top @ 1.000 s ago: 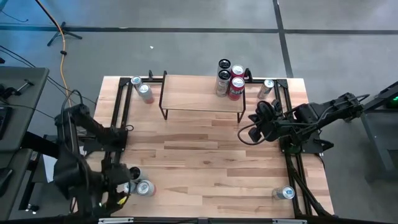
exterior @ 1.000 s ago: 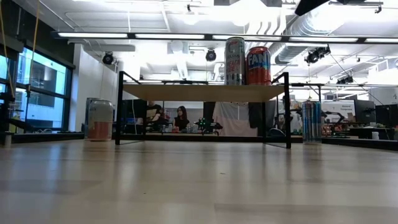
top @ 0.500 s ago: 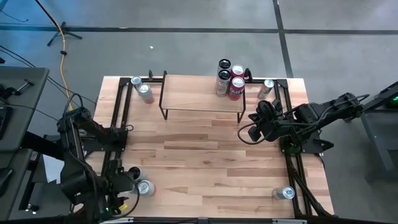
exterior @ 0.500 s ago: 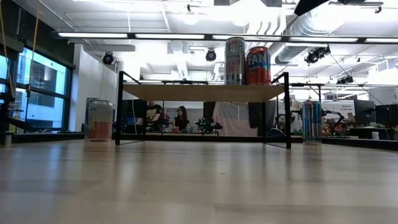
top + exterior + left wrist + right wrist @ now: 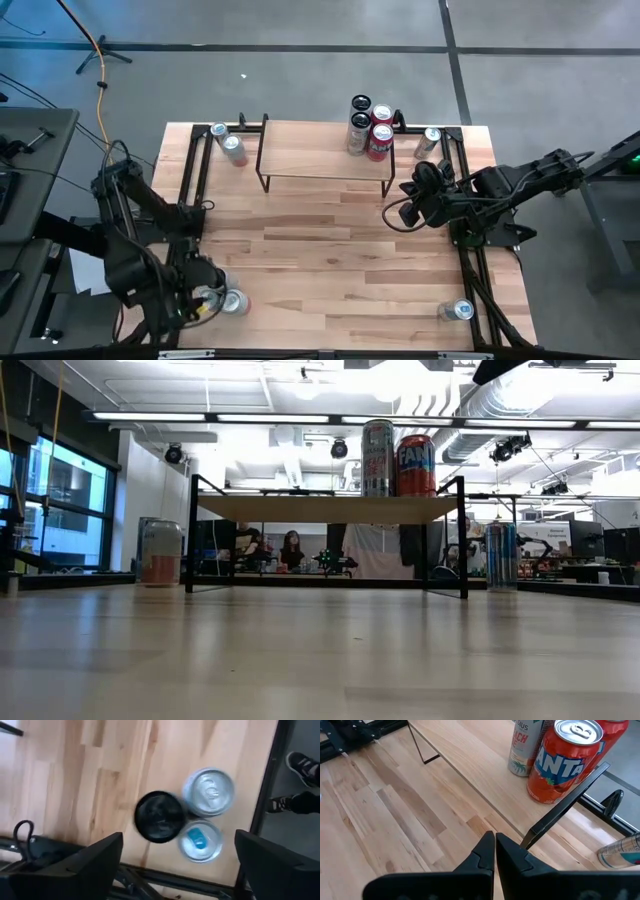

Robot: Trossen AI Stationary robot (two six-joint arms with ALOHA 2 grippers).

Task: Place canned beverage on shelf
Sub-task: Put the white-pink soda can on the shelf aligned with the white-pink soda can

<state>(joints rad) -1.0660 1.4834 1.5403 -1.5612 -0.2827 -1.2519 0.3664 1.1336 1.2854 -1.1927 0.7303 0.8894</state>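
1. Left gripper (image 5: 172, 865) spread wide, hovering over three cans at the table's 7 o'clock: black-top can (image 5: 159, 816), silver can (image 5: 209, 791), blue-tab can (image 5: 200, 841).
2. Risk: the cans touch; descending fingers could topple a neighbour.
3. Right gripper (image 5: 494, 851) pressed together at 3 o'clock, beside the shelf (image 5: 325, 158).
4. Shelf's red can (image 5: 566, 760) reads "ANTA".

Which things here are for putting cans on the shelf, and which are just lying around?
For the job: shelf; shelved cans; table cans under the open left gripper.
Just lying about: orange cable on the floor; a person's shoe beside the table; shut right gripper, waiting by the shelf.
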